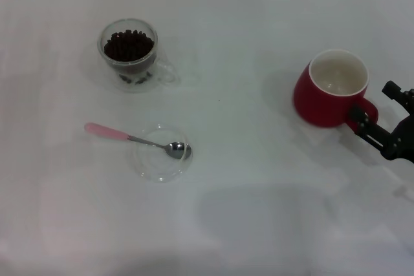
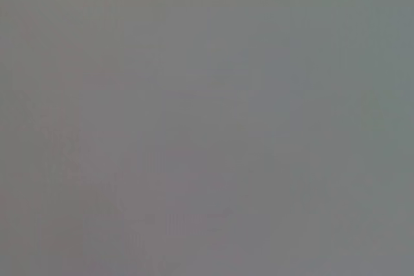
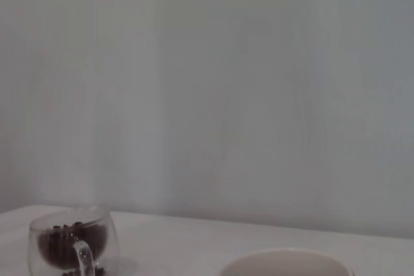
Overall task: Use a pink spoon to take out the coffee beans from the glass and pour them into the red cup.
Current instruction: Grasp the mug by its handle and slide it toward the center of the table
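The glass (image 1: 128,53) stands at the far left of the table, filled with dark coffee beans (image 1: 129,44). In front of it the pink spoon (image 1: 136,139) lies still, its metal bowl resting in a flat clear dish and its pink handle pointing left. The red cup (image 1: 330,88) stands upright at the right, its cream inside bare. My right gripper (image 1: 378,105) is at the cup's handle, open, with one finger on each side of it. The right wrist view shows the glass (image 3: 71,247) and the cup's rim (image 3: 284,263). The left gripper is out of view.
The flat round clear dish (image 1: 150,167) sits left of centre under the spoon's bowl. White tabletop (image 1: 259,211) spreads between the dish and the red cup. The left wrist view shows only a plain grey surface.
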You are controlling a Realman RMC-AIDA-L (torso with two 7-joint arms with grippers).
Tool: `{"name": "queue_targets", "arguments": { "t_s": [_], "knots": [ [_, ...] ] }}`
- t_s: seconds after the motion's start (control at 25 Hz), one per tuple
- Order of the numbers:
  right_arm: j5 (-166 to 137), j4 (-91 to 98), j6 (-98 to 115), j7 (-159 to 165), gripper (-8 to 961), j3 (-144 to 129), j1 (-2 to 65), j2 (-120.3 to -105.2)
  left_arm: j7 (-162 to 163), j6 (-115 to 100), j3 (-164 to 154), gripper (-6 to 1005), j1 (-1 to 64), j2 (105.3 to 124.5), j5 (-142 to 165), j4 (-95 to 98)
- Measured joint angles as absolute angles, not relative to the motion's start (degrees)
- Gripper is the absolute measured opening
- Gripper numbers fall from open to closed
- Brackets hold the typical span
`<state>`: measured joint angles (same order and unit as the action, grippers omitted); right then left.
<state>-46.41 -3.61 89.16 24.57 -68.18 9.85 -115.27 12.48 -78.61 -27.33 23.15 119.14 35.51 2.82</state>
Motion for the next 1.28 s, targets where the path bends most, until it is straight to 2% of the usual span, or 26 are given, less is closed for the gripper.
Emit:
{"name": "queue_targets", "arguments": {
  "t_s": [1.0, 1.28],
  "knots": [
    [-45.0, -3.3, 79.7, 24.4, 868, -62.6, 10.2, -115.49, 12.6, -78.6, -27.3, 888, 22.6, 119.27, 35.3, 2.7],
    [-45.0, -3.1, 77.1, 23.8, 829, -58.1, 10.8, -115.52, 12.6, -78.6, -27.3, 888, 22.5, 119.23, 35.2, 2.7]
  ]
}}
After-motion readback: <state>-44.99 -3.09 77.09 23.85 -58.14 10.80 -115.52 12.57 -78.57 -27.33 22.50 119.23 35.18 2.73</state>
